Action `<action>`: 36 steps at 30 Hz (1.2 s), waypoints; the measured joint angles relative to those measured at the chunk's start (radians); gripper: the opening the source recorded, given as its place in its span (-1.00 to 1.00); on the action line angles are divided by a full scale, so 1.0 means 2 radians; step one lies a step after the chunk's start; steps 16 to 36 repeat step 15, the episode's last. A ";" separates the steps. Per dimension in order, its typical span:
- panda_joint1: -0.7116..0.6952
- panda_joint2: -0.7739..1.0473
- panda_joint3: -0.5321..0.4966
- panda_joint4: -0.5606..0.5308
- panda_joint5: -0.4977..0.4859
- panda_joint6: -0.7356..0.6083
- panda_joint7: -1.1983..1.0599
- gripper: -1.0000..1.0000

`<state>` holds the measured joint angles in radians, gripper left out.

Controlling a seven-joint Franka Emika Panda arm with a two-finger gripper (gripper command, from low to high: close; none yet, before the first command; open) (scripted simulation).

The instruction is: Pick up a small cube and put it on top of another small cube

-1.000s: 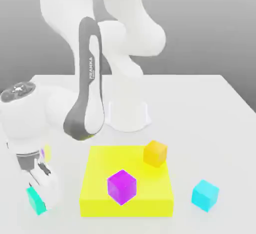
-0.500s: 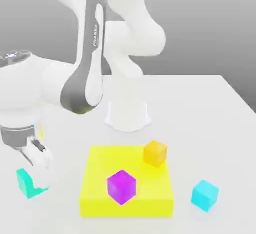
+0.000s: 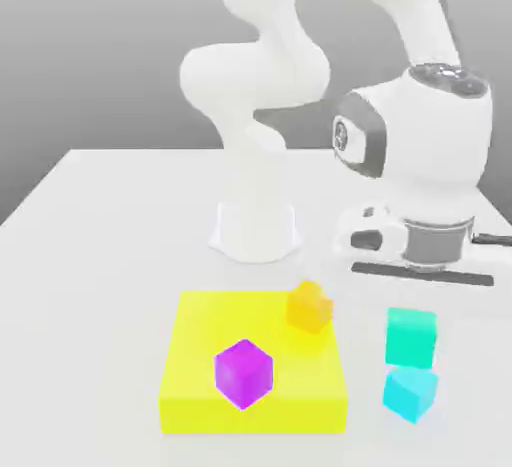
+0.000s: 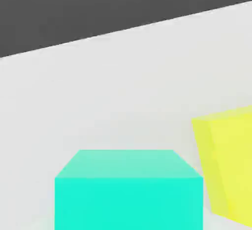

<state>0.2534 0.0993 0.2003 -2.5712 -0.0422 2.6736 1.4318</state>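
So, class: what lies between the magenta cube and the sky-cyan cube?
In the exterior view, yellow slab surface, then bare table, separate the magenta cube from the sky-cyan cube.

— What did the arm [image 3: 270, 65] look like?

— It was glossy white all over, built of fat rounded segments that swelled at each joint, and it stood on a short white cylindrical base [image 3: 256, 230].

— Any other colour on it?

— A dark grey ring [image 3: 352, 135] circled the side of the big wrist housing, with a small round mark at its centre (too small to read). Its cap [image 3: 447, 76] was grey with pale specks. Beneath sat a grey ribbed collar [image 3: 436, 244], then a thin dark flat bar [image 3: 425, 274] running crosswise under the hand.
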 joint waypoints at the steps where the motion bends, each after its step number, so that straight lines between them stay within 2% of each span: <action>1: 0.002 0.015 -0.003 0.000 -0.008 0.014 0.006 -1.00; 3: 0.008 0.048 -0.012 0.001 -0.026 0.044 0.019 -1.00; 4: 0.012 0.061 -0.016 0.001 -0.032 0.056 0.024 1.00; 10: 0.013 0.067 -0.018 0.002 -0.035 0.062 0.026 1.00; 15: 0.006 0.003 -0.005 -0.002 -0.003 0.002 0.003 1.00; 36: 0.006 0.003 -0.005 -0.002 -0.003 0.002 0.003 1.00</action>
